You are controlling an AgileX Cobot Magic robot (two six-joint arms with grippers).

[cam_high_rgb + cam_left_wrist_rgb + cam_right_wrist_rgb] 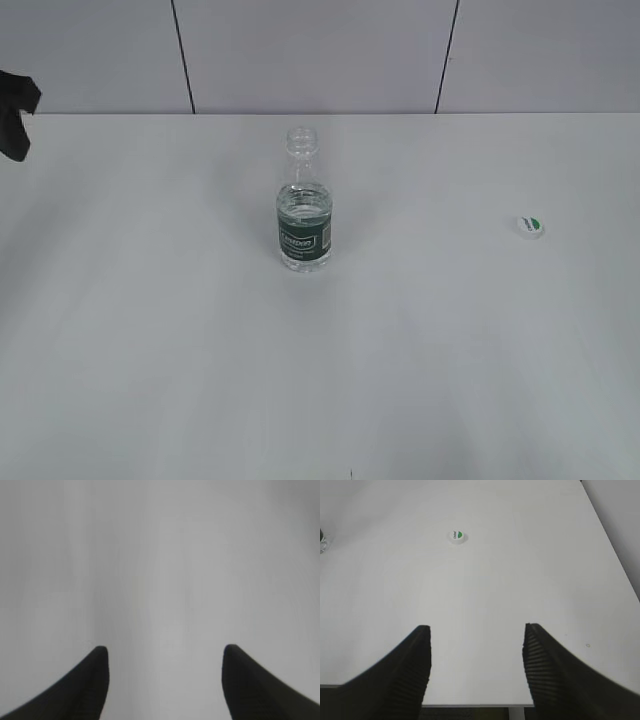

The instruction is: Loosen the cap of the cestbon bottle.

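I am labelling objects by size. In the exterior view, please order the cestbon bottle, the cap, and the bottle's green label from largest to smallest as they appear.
1. cestbon bottle, standing uncapped mid-table.
2. green label, a band around the bottle's lower part.
3. cap, lying on the table to the right, clearly the smallest.

White lettering is seen on the cestbon bottle's dark green label, too small to be read; the cap's print likewise.
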